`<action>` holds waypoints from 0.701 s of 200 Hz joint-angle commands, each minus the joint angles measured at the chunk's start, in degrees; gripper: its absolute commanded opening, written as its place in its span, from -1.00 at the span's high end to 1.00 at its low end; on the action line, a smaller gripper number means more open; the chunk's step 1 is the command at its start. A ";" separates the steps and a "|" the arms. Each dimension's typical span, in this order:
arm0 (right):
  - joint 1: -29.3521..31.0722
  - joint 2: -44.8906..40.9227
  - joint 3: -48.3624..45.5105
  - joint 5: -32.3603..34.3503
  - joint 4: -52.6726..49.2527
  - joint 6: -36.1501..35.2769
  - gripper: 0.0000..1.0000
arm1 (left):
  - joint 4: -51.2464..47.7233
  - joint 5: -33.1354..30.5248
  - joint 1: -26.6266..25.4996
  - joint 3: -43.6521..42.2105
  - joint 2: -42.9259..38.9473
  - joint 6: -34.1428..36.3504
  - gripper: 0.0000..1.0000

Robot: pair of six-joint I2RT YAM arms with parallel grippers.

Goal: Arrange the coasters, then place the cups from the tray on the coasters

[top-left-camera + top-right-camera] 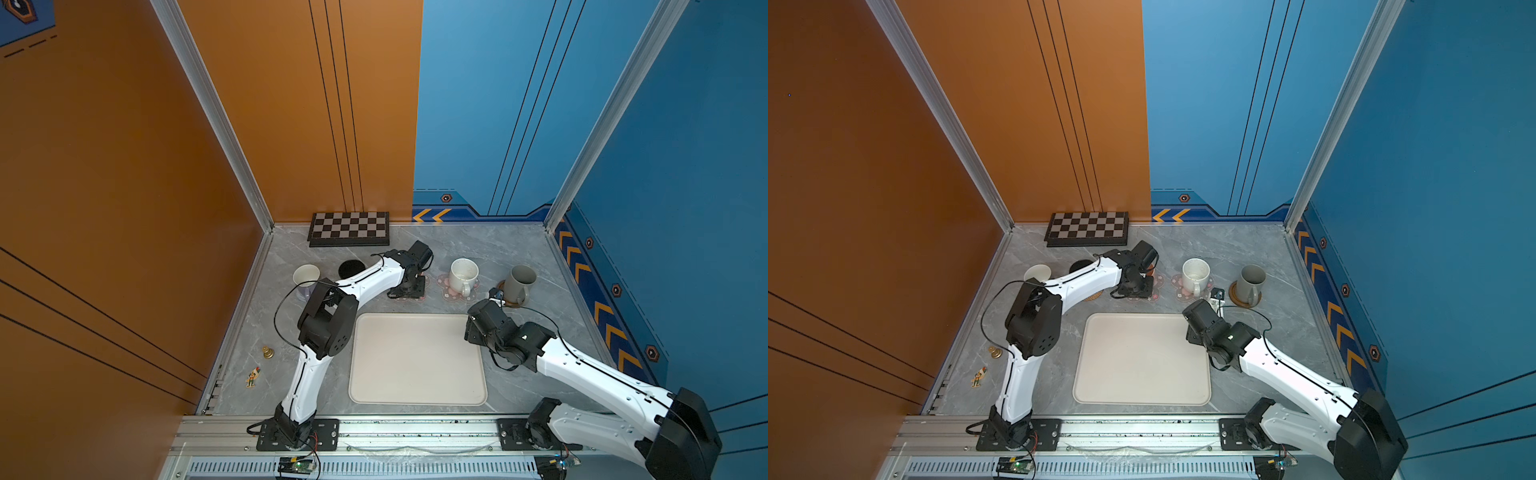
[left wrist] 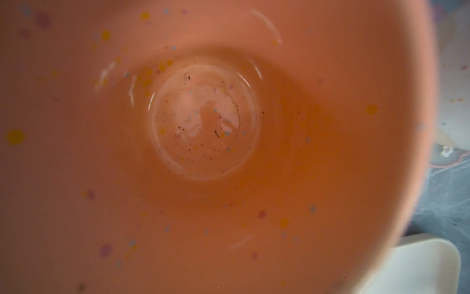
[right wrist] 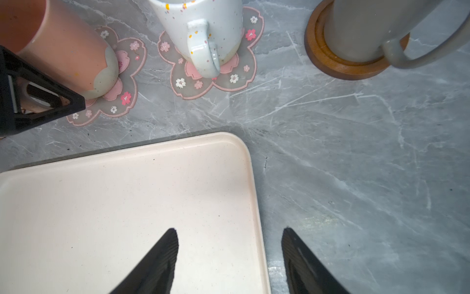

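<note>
Left pincer (image 1: 409,290) is positioned over the orange cup (image 3: 63,51), just past the far edge of the tray (image 1: 415,395), near the middle of the counter (image 1: 519,245). One black finger (image 3: 71,103) lies against the outer wall of that cup, as the right wrist view shows; the second finger is hidden. The left wrist view looks straight down and shows mostly the cup interior. Whether this pincer is clamped on the cup or released cannot be determined.

Right pincer (image 3: 229,229) is released: both fingers stand well apart with nothing between them, and they touch nothing. It hovers at the far right corner of the tray.

Cup positions:
- Orange cup: upright on a pink flower coaster (image 3: 127,84).
- White speckled cup (image 1: 463,274): upright on the second pink flower coaster (image 3: 236,76), just beside the first, toward the right edge.
- Grey cup (image 1: 519,282): upright on the brown wooden coaster (image 3: 330,68), nearest the right edge.
- Black cup (image 1: 349,268) and lavender cup (image 1: 305,278): toward the left edge; the left arm (image 1: 374,278) hides most of what they stand on. A sliver of tan coaster (image 1: 1094,296) shows beneath the arm in a top view.

Tray lies at the middle of the near edge. A checkered board (image 1: 349,228) lies at the far edge. A small brass-coloured object (image 1: 268,352) and a small figurine (image 1: 251,378) lie near the left edge, well apart from the cups
</note>
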 commanded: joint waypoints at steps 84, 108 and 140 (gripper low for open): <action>-1.98 1.46 -0.55 -0.87 -0.16 1.01 -0.35 | -0.16 1.17 -1.22 1.77 -1.34 -0.35 0.35; -2.08 1.54 -0.82 -0.89 -0.16 0.96 -0.35 | -0.14 1.34 -1.38 1.55 -1.73 -0.37 0.35; -2.52 1.01 -1.09 -0.89 -0.16 0.75 -0.35 | -0.15 0.83 -1.53 0.49 -3.36 -0.07 0.32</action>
